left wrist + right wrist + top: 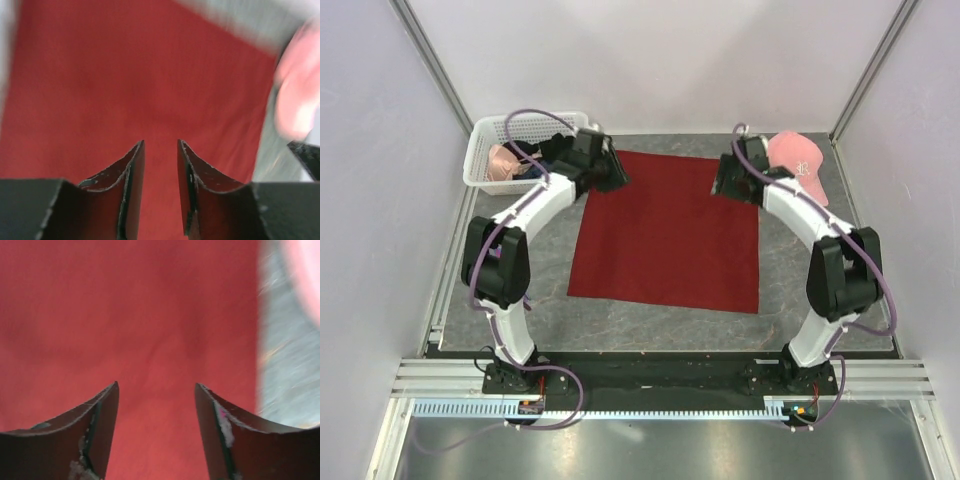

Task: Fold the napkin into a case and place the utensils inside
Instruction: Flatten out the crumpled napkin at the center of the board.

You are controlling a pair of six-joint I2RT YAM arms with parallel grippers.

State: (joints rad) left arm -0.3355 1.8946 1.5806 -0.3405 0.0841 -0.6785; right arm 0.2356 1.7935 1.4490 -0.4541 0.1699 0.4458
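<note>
A white basket (480,150) sits at the far left of the desk (650,325), just to the left of the left jaws. It holds a pink garment (505,162) and a black garment (552,150). The left arm (535,205) reaches forward and inward, so the left jaws hang over the far left corner of the napkin (665,235). In the left wrist view these jaws stand apart with a narrow gap. Nothing is between them, and dark red cloth fills the space below and ahead. At the right edge of that view there is a pink blur too smeared to name.

The napkin lies spread out flat on the grey desk as one open rectangle, not folded. It stretches from beneath the left jaws across to beneath the right jaws, and towards the arm bases.

The right arm (795,205) mirrors the left, with the right jaws over the napkin's far right corner. In the right wrist view they stand wide apart and grip nothing. Red cloth lies under and between them, and a strip of bare desk runs along their right side. The pink baseball cap (800,160) rests on the desk just to the right of the right jaws, beside the napkin's edge.
</note>
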